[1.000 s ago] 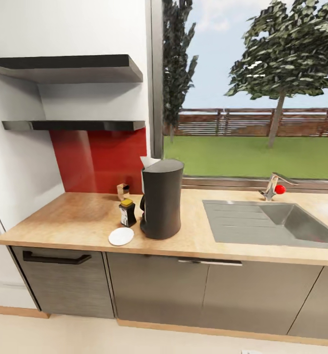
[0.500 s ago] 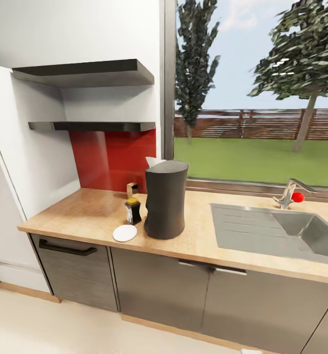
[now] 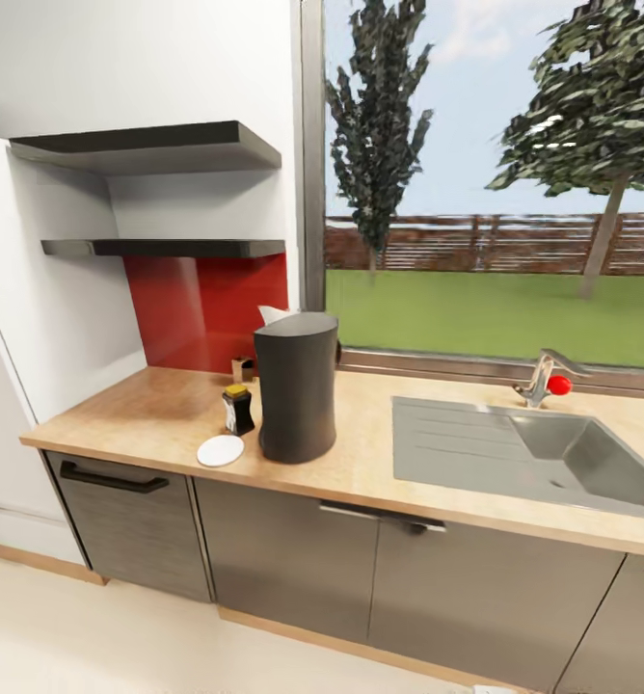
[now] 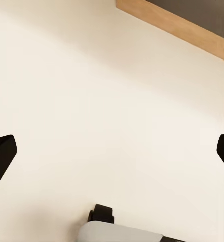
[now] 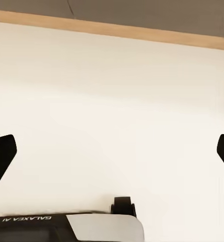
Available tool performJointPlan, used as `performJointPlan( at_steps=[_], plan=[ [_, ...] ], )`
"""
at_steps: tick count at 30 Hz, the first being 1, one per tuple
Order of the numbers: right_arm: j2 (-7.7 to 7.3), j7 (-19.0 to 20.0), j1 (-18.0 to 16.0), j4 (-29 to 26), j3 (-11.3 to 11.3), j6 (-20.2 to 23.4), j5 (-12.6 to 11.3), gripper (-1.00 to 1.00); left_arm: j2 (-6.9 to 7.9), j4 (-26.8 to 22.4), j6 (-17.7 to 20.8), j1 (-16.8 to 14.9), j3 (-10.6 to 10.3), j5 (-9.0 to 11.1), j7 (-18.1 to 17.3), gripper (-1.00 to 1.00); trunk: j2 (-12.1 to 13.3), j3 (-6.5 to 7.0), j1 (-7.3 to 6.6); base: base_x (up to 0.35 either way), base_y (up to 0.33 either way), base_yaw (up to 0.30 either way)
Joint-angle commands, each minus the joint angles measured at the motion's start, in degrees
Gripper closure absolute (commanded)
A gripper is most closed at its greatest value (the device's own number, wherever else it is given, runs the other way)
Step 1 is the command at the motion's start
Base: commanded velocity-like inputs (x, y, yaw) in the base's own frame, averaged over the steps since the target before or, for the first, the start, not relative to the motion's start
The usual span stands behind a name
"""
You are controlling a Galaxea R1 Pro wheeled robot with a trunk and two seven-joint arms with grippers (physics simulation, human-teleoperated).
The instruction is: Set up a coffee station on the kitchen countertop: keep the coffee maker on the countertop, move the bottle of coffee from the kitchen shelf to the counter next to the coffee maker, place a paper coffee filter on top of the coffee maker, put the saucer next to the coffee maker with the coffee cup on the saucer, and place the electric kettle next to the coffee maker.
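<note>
Four task items on the kitchen countertop (image 3: 380,453), two grippers over the floor:

- Coffee maker (image 3: 296,387): upright, left of the sink (image 3: 553,453).
- Paper coffee filter (image 3: 270,315): white edge showing at the maker's top, behind it.
- Bottle of coffee (image 3: 237,410): just left of the maker.
- Saucer (image 3: 220,449): flat, in front of the bottle, bare.
- Kitchen shelf (image 3: 168,248): above, on the wall.
- Left gripper (image 4: 112,156): jaws wide apart, holding nothing, over pale floor (image 4: 91,101).
- Right gripper (image 5: 112,156): jaws wide apart, likewise unladen.
</note>
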Motion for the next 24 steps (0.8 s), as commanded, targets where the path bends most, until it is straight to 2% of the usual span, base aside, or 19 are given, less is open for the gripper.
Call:
performJointPlan(
  at_steps=[1, 20, 24],
  plan=[
    [-0.02, 0.2, 0.0, 0.0, 0.4, -0.1, -0.6, -1.0, 0.02, 0.0, -0.2, 0.0, -0.1, 0.5, 0.0, -1.0, -0.1, -0.1, 0.0, -0.111, -0.271, 0.0],
    [-0.01, 0.2, 0.0, 0.0, 0.4, -0.1, -0.6, -1.0, 0.23, 0.1, -0.2, 0.0, -0.1, 0.5, 0.0, -1.0, -0.1, -0.1, 0.0, -0.192, -0.232, 0.0],
    [-0.01, 0.2, 0.0, 0.0, 0.4, -0.1, -0.5, -1.0, 0.32, 0.0, -0.2, 0.0, 0.0, 0.5, 0.0, -1.0, -0.1, -0.1, 0.0, 0.055, -0.187, 0.0]
  ],
)
